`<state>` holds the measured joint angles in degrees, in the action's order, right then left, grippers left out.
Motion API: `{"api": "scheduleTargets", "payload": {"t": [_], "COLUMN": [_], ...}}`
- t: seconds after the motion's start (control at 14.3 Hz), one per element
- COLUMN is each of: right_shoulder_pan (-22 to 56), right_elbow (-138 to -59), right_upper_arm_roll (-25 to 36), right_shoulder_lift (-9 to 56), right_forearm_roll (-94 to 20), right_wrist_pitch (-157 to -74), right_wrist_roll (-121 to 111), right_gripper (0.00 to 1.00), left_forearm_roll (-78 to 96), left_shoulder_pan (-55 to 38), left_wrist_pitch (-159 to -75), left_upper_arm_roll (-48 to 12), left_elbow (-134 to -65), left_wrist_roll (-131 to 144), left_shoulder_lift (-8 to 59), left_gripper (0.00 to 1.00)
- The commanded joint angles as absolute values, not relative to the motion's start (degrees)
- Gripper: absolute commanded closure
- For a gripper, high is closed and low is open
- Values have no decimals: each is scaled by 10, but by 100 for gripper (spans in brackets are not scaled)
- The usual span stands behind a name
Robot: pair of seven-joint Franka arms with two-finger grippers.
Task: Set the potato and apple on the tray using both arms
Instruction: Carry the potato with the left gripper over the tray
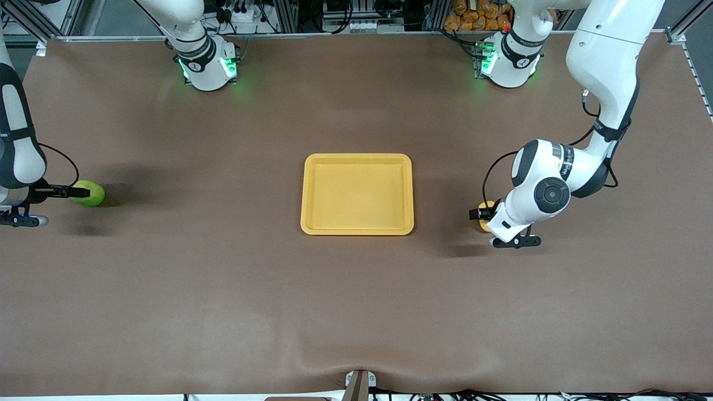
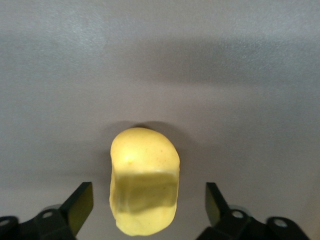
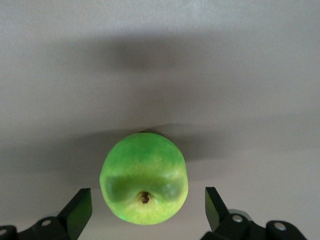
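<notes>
On table: one potato [image 2: 144, 182], one apple [image 3: 144, 178], one tray [image 1: 357, 194]

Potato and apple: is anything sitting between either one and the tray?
Nothing visible. Bare table lies between the potato at the left arm's end and the tray, and between the apple at the right arm's end and the tray, which holds nothing.

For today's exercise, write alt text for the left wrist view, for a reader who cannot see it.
A yellow potato lies on the brown table, sitting between the two black fingers of the open left gripper, which touch neither side of it. A soft shadow falls across the table around the potato.
</notes>
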<state>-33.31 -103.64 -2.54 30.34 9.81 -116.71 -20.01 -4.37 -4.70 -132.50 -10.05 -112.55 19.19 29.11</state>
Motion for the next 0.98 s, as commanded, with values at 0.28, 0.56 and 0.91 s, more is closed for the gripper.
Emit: {"api": "scheduleTargets", "payload": {"t": [0.28,0.56,0.91], "right_shoulder_pan": [-360,-364,-362], "right_elbow": [-1091,-1102,-1101], "right_upper_arm_roll": [-39,-39,-40], "right_shoulder_lift": [296,297,297], "right_forearm_roll": [76,76,76], "right_wrist_pitch": [-1233,-1252,-1245], "right_wrist_roll": [-214,-240,-254], "right_gripper": [0,0,100], "left_forearm_roll": [-55,-48,-50], "left_shoulder_pan": [-79,-117,-140], "left_wrist_pitch": [-1328,-1324,-1324], "left_upper_arm_roll": [-101,-108,-154], "left_elbow": [-1119,-1077,-1007], "left_wrist_roll": [205,207,204], "left_shoulder_lift": [293,291,315], "left_gripper": [95,100,100]}}
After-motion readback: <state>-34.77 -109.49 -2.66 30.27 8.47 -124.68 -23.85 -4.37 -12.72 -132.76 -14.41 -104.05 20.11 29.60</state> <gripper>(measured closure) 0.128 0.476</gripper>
